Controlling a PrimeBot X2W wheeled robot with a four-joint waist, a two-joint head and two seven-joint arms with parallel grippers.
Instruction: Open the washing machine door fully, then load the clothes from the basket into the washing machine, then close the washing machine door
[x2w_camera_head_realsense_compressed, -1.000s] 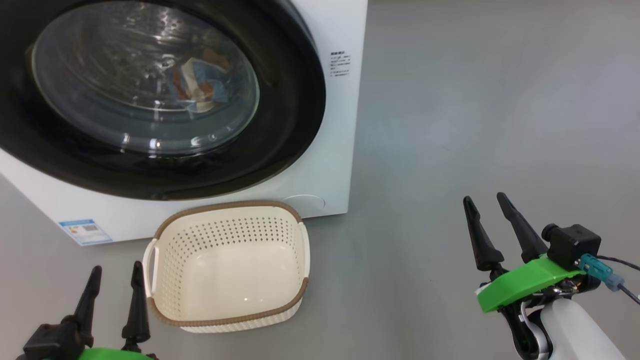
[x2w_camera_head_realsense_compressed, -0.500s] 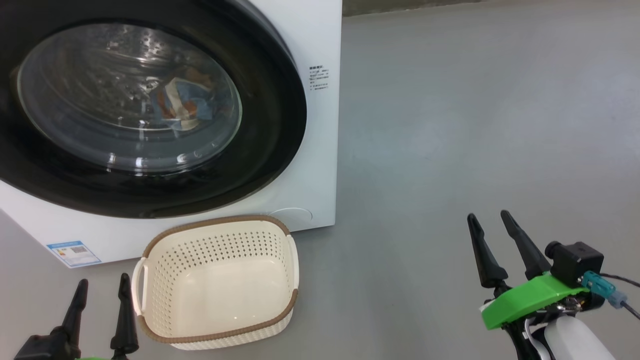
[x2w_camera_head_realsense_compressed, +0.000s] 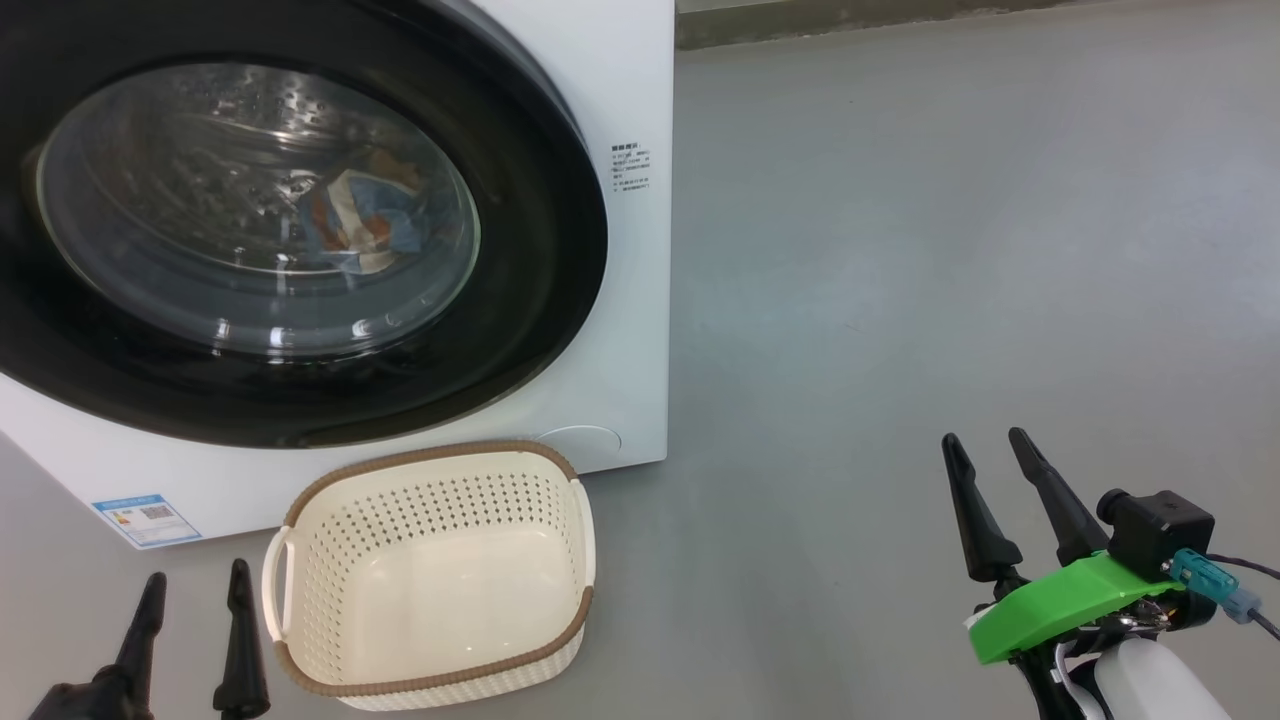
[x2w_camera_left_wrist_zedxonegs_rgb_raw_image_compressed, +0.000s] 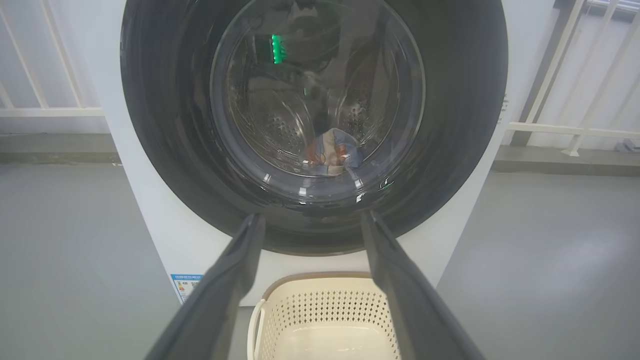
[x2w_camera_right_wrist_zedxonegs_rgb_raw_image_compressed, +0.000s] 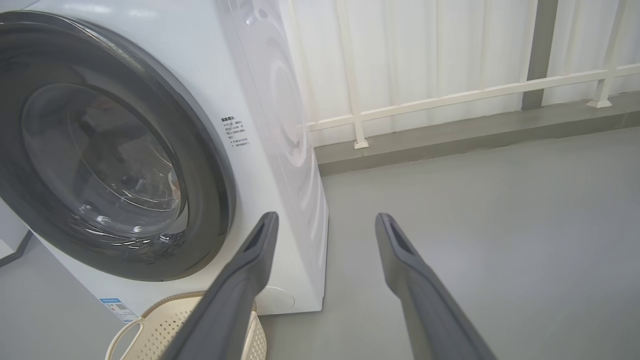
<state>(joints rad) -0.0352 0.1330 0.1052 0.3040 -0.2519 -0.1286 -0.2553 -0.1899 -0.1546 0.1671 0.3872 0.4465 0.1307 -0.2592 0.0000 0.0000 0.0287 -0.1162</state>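
The washing machine (x2w_camera_head_realsense_compressed: 640, 300) stands at the upper left, white and boxy. Its glossy black round door (x2w_camera_head_realsense_compressed: 530, 300) lies flat against the front, closed. Through the glass window I see the light blue printed clothes (x2w_camera_head_realsense_compressed: 365, 225) lying inside the drum, also seen as clothes (x2w_camera_left_wrist_zedxonegs_rgb_raw_image_compressed: 332, 152). The cream basket (x2w_camera_head_realsense_compressed: 430, 575) with a brown rim sits on the floor before the machine, holding nothing. My left gripper (x2w_camera_head_realsense_compressed: 195, 595) is open at the lower left, beside the basket's left handle. My right gripper (x2w_camera_head_realsense_compressed: 990, 452) is open at the lower right, well away over bare floor.
A grey floor (x2w_camera_head_realsense_compressed: 950, 250) stretches to the right of the machine. A white railing (x2w_camera_right_wrist_zedxonegs_rgb_raw_image_compressed: 450, 97) on a low grey kerb runs behind it. A small blue label (x2w_camera_head_realsense_compressed: 145, 518) sits at the machine's lower left corner.
The head camera has shifted, so the machine and basket sit further left and lower in the picture. Both grippers have sunk toward the bottom edge; both stay open.
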